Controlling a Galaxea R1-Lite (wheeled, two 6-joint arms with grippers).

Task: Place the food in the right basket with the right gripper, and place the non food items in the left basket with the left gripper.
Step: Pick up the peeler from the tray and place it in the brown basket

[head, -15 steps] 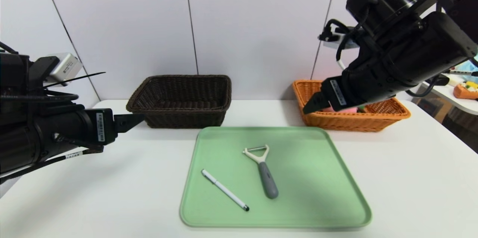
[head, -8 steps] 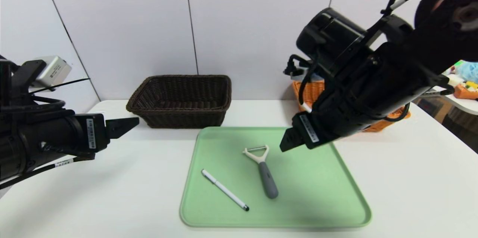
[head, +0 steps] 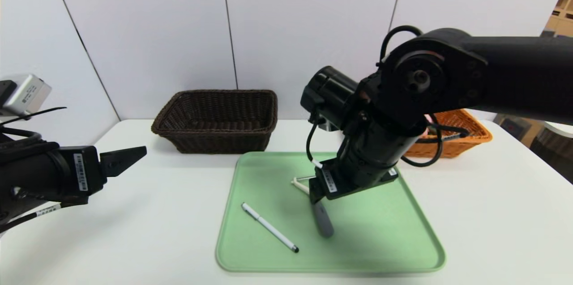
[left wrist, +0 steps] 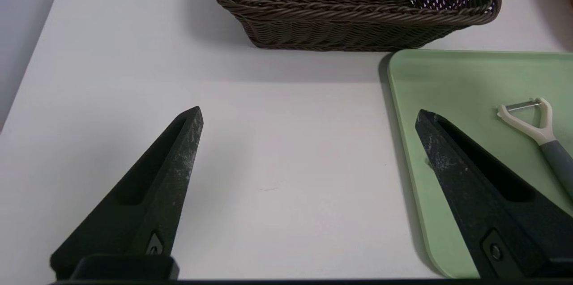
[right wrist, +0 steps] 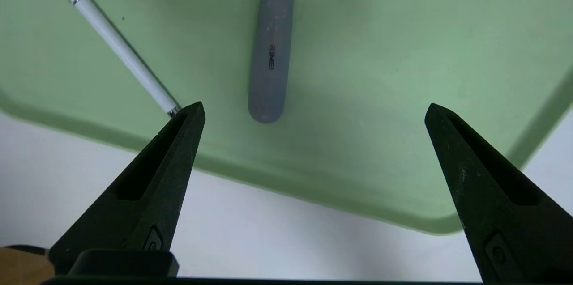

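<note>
With both pairs of fingers wide and empty, I judge the peeler (head: 323,221) and pen (head: 269,227) remain, needing my right gripper (left wrist: 309,112) over the tray (head: 380,271), my left gripper (right wrist: 315,104) withdrawn.

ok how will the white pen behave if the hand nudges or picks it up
The pen is slim and looks round, so a nudge would probably roll it. Its straight, smooth barrel suggests it is stiff but perhaps slippery. It may not roll far, since the tray has a raised rim.
</note>
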